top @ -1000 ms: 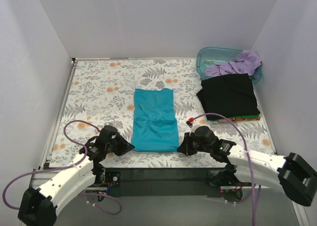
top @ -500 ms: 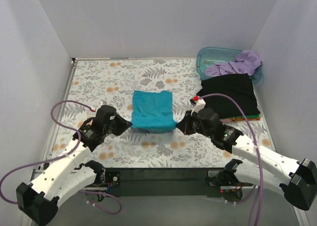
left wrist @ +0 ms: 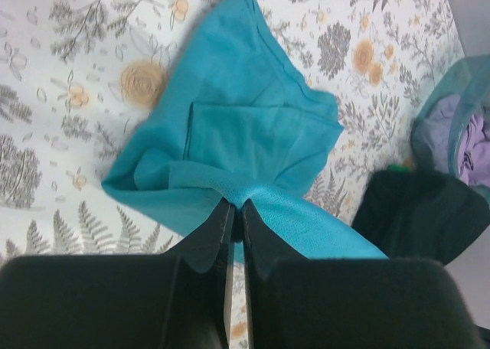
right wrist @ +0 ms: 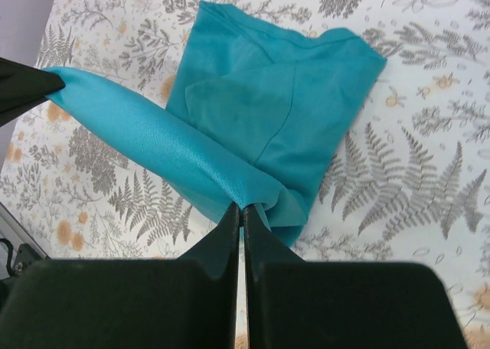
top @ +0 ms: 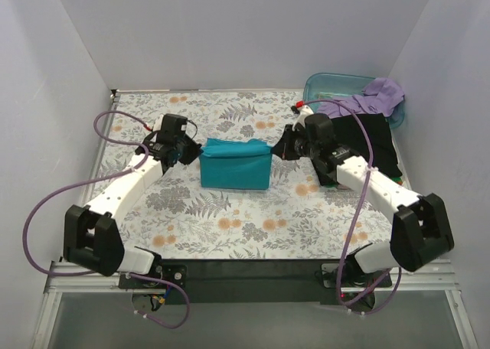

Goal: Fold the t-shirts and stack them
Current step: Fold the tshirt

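The teal-blue t-shirt (top: 234,165) lies folded over on itself at the table's middle, its raised edge stretched between my two grippers. My left gripper (top: 197,154) is shut on its left corner, seen in the left wrist view (left wrist: 238,203). My right gripper (top: 277,151) is shut on its right corner, seen in the right wrist view (right wrist: 243,206). The teal shirt shows in both wrist views (left wrist: 253,135) (right wrist: 276,104). The black t-shirt (top: 360,146) lies folded at the right. The lavender-purple t-shirt (top: 367,98) hangs crumpled from the tub.
A translucent blue-green plastic tub (top: 325,85) stands at the back right corner. Something orange and green (top: 396,181) peeks out under the black shirt. White walls close the table on three sides. Purple cables loop off both arms.
Both grippers have carried the shirt's near edge away from the front of the table toward the back, folding the long shirt in half over itself.
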Available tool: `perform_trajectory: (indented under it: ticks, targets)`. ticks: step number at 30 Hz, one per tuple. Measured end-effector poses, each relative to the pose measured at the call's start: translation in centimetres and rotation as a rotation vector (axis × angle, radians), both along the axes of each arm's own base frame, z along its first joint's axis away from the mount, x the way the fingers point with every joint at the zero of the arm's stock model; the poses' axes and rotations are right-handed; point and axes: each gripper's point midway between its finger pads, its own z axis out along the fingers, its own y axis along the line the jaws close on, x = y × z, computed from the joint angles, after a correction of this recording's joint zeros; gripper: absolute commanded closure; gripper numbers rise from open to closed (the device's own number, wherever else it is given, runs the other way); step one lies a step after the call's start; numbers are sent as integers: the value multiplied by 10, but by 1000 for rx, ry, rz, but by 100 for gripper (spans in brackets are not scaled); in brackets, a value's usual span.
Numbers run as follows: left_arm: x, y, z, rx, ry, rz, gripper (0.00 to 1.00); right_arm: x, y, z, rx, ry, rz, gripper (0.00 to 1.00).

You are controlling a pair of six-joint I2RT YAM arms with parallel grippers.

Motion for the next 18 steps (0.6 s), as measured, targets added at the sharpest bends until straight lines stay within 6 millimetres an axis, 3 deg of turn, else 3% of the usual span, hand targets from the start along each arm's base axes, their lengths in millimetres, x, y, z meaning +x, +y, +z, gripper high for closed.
perform_trajectory:
  ticks: [3, 9, 10, 11, 12, 13, 14, 15, 17, 18]
  targets:
    - [25, 2, -4, 8, -9, -5, 100, 29, 2, 0, 1, -6, -3, 99]
    - [89, -2, -37, 31, 21, -42, 100, 86, 6, -31, -25, 40, -2, 99]
    - [99, -1, -47, 34, 34, -40, 91, 99, 7, -40, -26, 50, -1, 99]
    - [109, 1, -58, 39, 51, -37, 58, 112, 9, -47, -24, 56, 2, 93]
    - [117, 3, -71, 47, 70, -38, 42, 124, 11, -54, -24, 59, 1, 81]
    - [128, 4, -87, 47, 97, -28, 29, 136, 12, -64, -28, 72, 1, 45]
    - [132, 9, -95, 56, 108, -28, 2, 148, 13, -73, -29, 75, 5, 29]
    - [138, 12, -107, 59, 133, -26, 2, 158, 13, -83, -28, 89, 6, 3]
    - [149, 16, -120, 53, 165, -24, 2, 166, 10, -98, -33, 114, 19, 2]
    - [154, 18, -116, 52, 154, -26, 2, 167, 8, -101, -34, 125, 17, 1]
